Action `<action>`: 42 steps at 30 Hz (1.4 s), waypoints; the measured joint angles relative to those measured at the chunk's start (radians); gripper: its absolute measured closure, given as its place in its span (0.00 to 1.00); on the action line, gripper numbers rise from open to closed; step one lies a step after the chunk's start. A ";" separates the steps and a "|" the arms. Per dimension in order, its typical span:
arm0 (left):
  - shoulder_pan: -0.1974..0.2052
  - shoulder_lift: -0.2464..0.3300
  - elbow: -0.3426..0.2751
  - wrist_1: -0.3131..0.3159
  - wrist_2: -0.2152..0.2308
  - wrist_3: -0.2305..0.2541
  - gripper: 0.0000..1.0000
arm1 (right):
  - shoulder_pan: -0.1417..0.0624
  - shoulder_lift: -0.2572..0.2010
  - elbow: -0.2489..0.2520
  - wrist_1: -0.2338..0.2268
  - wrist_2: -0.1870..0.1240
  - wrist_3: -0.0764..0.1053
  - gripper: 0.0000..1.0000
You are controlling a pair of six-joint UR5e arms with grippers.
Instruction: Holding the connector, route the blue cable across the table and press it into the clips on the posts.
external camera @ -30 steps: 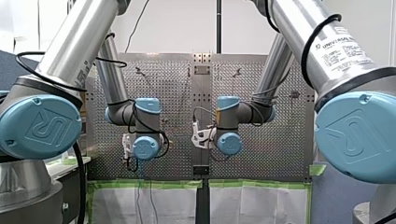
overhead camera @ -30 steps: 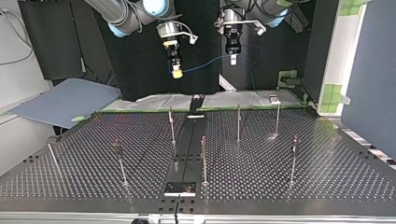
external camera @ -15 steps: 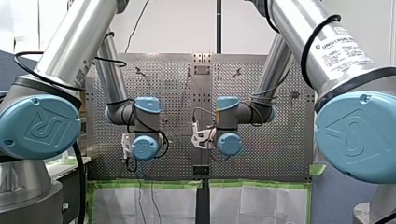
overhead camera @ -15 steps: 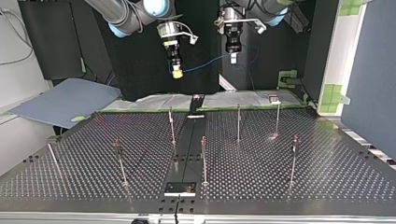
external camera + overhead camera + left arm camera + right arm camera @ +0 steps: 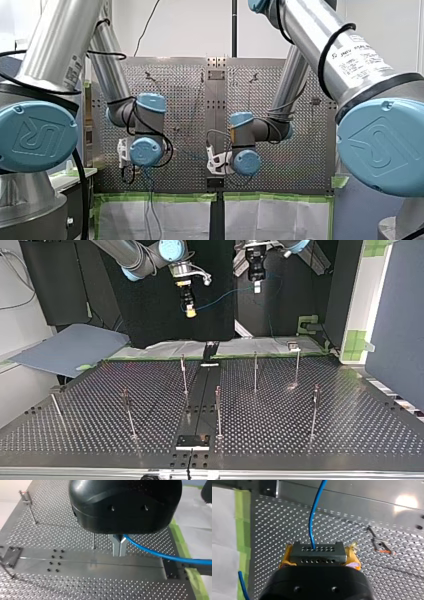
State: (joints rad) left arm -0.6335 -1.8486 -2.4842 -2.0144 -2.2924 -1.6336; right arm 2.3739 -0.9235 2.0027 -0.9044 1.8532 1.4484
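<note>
The connector [image 5: 317,553] is a dark grey block with two rows of small holes across its face. The blue cable [image 5: 312,517] comes out of the upper row and runs straight ahead of my right hand [image 5: 319,555]. That hand is clenched on the connector, its yellow pads [image 5: 286,558] pressed against both ends of the block.

The left wrist view shows the second grip. My left hand [image 5: 119,547] has its metal fingers [image 5: 116,546] pinched together on the cable, which leaves them sideways in one smooth curve.

Neither grip can be made out in the top view, but that view shows how the two hands stand to each other. Both hang high above the far edge of the counter [image 5: 350,405], with my left hand at about 2 o'clock from my right. The cable sags lightly between them, and a further loop drops at 5 o'clock from my left hand. The posts [image 5: 218,405] stand on the counter at 6 o'clock from both hands, well apart from the cable.

In the front view the wrists partly hide both hands.
</note>
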 joint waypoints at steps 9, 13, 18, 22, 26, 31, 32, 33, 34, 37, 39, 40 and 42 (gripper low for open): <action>0.002 0.007 0.002 -0.001 -0.006 -0.002 1.00 | 0.001 0.000 -0.001 0.081 0.000 -0.001 1.00; 0.018 -0.013 0.022 -0.006 0.014 -0.009 1.00 | 0.014 -0.017 -0.018 0.115 -0.018 0.000 1.00; 0.026 -0.035 0.063 -0.042 0.038 -0.013 1.00 | 0.036 -0.056 -0.056 0.158 -0.056 0.027 1.00; 0.033 -0.028 0.096 -0.075 0.033 -0.015 1.00 | 0.035 -0.088 -0.088 0.190 -0.088 0.056 1.00; 0.044 0.001 0.131 -0.110 0.010 -0.013 1.00 | 0.030 -0.120 -0.121 0.223 -0.121 0.088 1.00; 0.062 0.042 0.174 -0.153 -0.010 0.004 1.00 | 0.026 -0.167 -0.167 0.258 -0.167 0.134 1.00; 0.067 0.052 0.184 -0.163 -0.014 0.006 1.00 | 0.025 -0.175 -0.175 0.261 -0.175 0.142 1.00; 0.070 0.061 0.192 -0.171 -0.018 0.007 1.00 | 0.024 -0.186 -0.187 0.263 -0.187 0.154 1.00; 0.073 0.069 0.201 -0.179 -0.024 0.008 1.00 | 0.023 -0.195 -0.196 0.265 -0.195 0.162 1.00; 0.085 0.095 0.219 -0.206 -0.044 0.009 1.00 | 0.021 -0.221 -0.222 0.267 -0.222 0.189 1.00; 0.097 0.114 0.225 -0.225 -0.052 0.012 1.00 | 0.020 -0.240 -0.241 0.269 -0.241 0.208 1.00; 0.103 0.122 0.226 -0.232 -0.053 0.014 1.00 | 0.019 -0.248 -0.249 0.271 -0.249 0.216 1.00; 0.117 0.139 0.227 -0.249 -0.053 0.017 1.00 | 0.019 -0.268 -0.269 0.278 -0.268 0.231 1.00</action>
State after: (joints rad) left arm -0.5164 -1.7097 -2.2567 -2.2639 -2.3457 -1.6170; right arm 2.3927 -1.1913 1.7334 -0.6265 1.5855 1.6792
